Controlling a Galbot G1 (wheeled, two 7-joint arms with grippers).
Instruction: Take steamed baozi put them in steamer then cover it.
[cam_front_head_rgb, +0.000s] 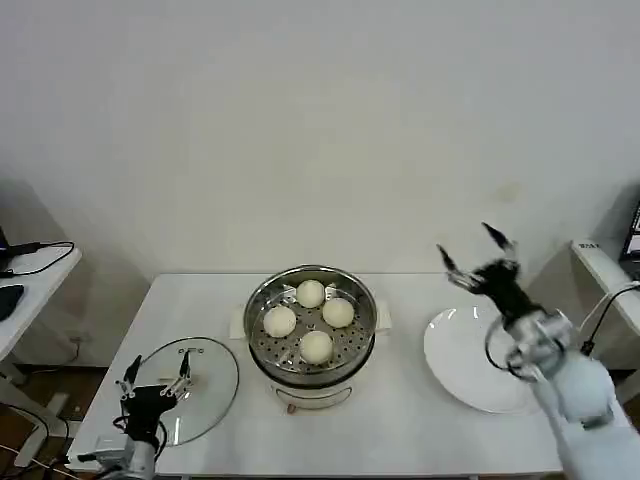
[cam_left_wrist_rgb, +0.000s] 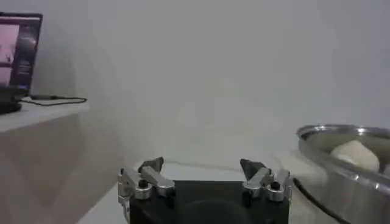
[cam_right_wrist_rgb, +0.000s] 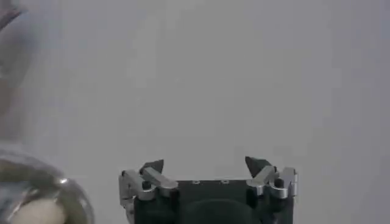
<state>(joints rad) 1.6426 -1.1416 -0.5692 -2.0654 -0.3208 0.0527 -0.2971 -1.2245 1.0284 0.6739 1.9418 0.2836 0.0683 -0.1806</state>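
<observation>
Four cream-white round baozi (cam_front_head_rgb: 311, 320) seated in shiny steel steamer (cam_front_head_rgb: 262, 341) mid-bench; clear glass cover (cam_front_head_rgb: 207, 385) lying left, left gripper (cam_front_head_rgb: 156, 380) over it, jaws apart; right gripper (cam_front_head_rgb: 476, 255) raised far right, jaws apart; advise centring jaws across cover's handle before closing.

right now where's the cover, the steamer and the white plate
cover (cam_front_head_rgb: 205, 385), head view, on the clear glass
steamer (cam_front_head_rgb: 364, 300), head view, on the steel rim
white plate (cam_front_head_rgb: 452, 357), head view, on its bare face
</observation>
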